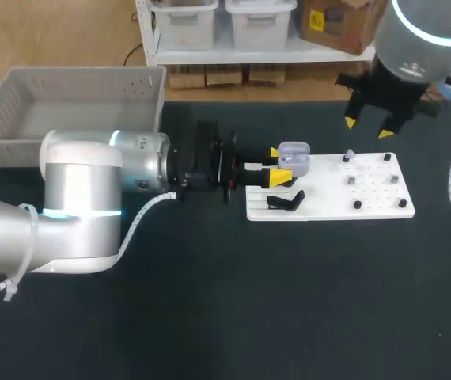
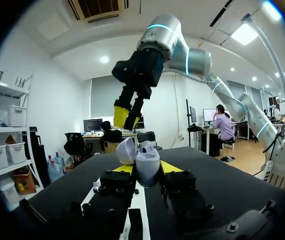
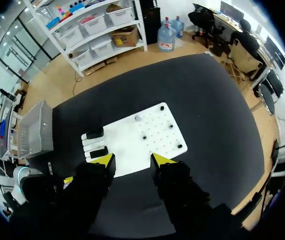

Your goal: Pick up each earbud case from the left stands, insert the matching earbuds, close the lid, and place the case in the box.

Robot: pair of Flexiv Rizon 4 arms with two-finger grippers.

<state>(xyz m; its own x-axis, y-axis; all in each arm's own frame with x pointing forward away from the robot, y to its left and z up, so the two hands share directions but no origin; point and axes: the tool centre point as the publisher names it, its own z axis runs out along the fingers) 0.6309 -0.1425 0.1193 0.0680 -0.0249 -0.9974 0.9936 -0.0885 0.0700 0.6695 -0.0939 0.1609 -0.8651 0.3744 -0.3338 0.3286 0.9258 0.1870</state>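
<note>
Our left gripper (image 1: 276,165) squeezes the earbud case (image 1: 294,161) between its two yellow fingers, one on each side. The case is pale purple and its lid is flipped open. It sits over the left end of the white board (image 1: 368,202), near the far corner of that end. The case does not touch the board. Just beside it, at the board's near left corner, lies a black stand (image 1: 285,203). Little dark pegs (image 1: 358,204) stick up from the right part of the board. The board lies on the black table (image 1: 289,301), a bit right of the middle. Our right gripper (image 1: 368,127) hangs high above the board's far edge. Its fingers are spread apart and hold nothing. The grey box (image 1: 75,111) sits at the far left corner of the table, well apart from the case.
</note>
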